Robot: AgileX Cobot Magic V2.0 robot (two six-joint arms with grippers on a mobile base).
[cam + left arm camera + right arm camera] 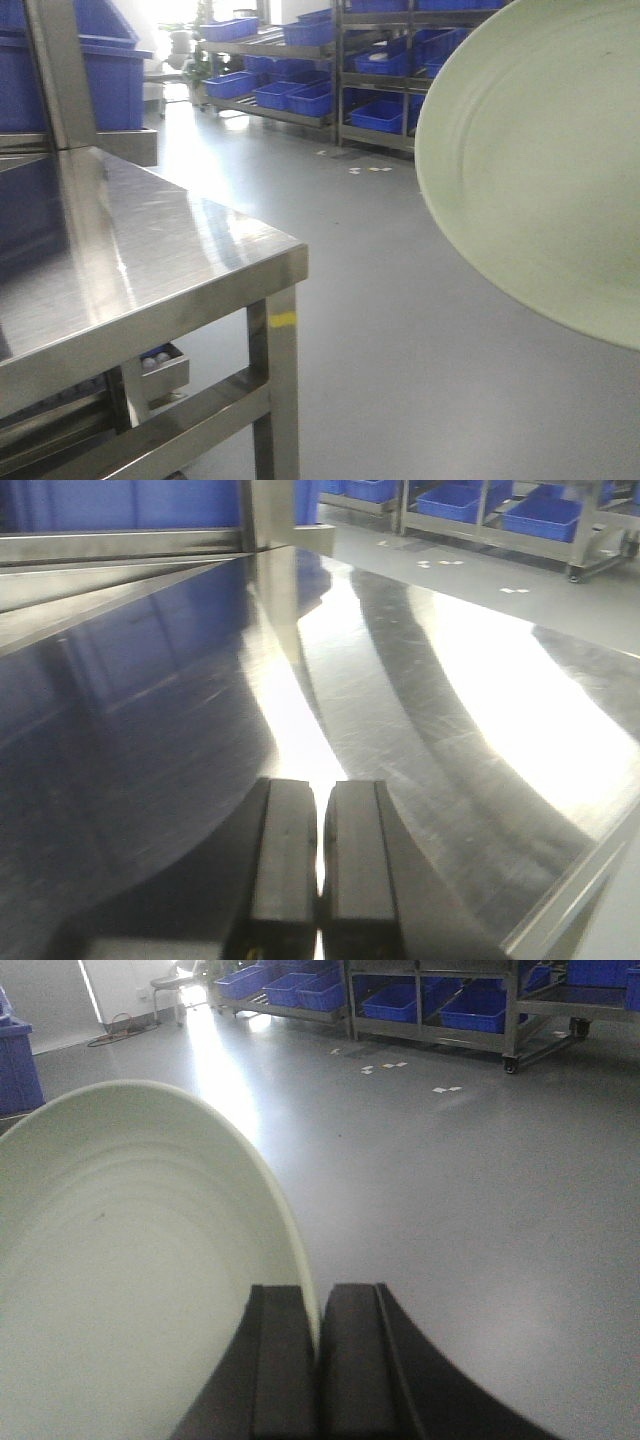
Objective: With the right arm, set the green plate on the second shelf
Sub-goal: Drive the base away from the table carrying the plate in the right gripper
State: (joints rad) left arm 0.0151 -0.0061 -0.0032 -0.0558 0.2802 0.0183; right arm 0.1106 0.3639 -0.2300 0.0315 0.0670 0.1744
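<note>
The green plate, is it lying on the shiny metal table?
No, the green plate hangs in the air off to the side of the metal table, with grey floor below it.

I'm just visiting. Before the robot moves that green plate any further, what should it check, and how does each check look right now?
1. Grip on the plate: ok. The right end effector pinches its rim.
2. Plate clear of the table: ok. It hangs over the floor, to the right of the table corner.
3. Plate level: not ok. In the front view it is tilted.
4. Left end effector out of the way: ok. It is shut on nothing, above the table top.
5. Second shelf in sight: cannot tell. No view shows it plainly.
</note>
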